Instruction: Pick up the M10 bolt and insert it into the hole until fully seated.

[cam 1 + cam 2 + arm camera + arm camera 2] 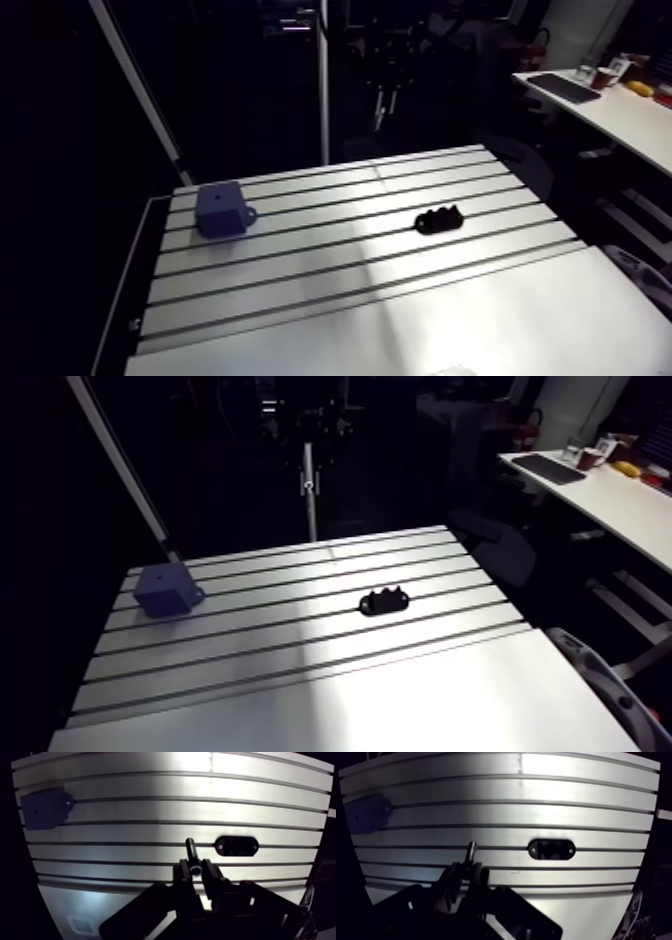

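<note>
- In the wrist view the gripper sat nearest the camera. Its two dark fingers were closed to a narrow gap and clamped on the M10 bolt.
- The bolt's head end was pinched between the fingertips, and its dark shank stuck out ahead of them, above the table and clear of its surface.
- Ahead of the gripper and just off to one side of the bolt's tip lay a black oval piece. It rested flat on the aluminium and was not touching the bolt.
- A blue block sat well apart from the gripper, near the table's far corner on the side away from the oval piece.
- In the arm view the blue block stood left of centre in the frame and the black oval piece right of centre, with several slots running between and past them.
- Whether either part carried the hole could not be told.
</note>
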Controlling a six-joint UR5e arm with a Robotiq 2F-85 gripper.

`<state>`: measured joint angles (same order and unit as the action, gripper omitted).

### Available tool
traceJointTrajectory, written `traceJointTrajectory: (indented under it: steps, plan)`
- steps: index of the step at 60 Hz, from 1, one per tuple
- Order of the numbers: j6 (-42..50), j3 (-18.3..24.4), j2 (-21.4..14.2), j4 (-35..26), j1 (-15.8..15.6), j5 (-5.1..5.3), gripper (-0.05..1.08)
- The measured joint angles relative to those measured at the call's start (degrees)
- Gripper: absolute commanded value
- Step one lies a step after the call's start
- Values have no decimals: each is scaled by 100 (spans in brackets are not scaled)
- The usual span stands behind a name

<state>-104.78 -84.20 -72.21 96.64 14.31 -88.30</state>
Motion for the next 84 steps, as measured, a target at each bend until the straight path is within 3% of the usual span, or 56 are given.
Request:
traceJointTrajectory:
  steps: [23,39,60,75,84]
  plan:
    - [211,722,343,-621,-689,-15,108]
    - [333,982,503,-847,-1127,-43,108]
    - [579,1355,743,-904,-1567,-158,108]
    - [779,1852,1070,-1007,-1921,-353,108]
    - [822,2075,1255,-1057,-2103,-410,108]
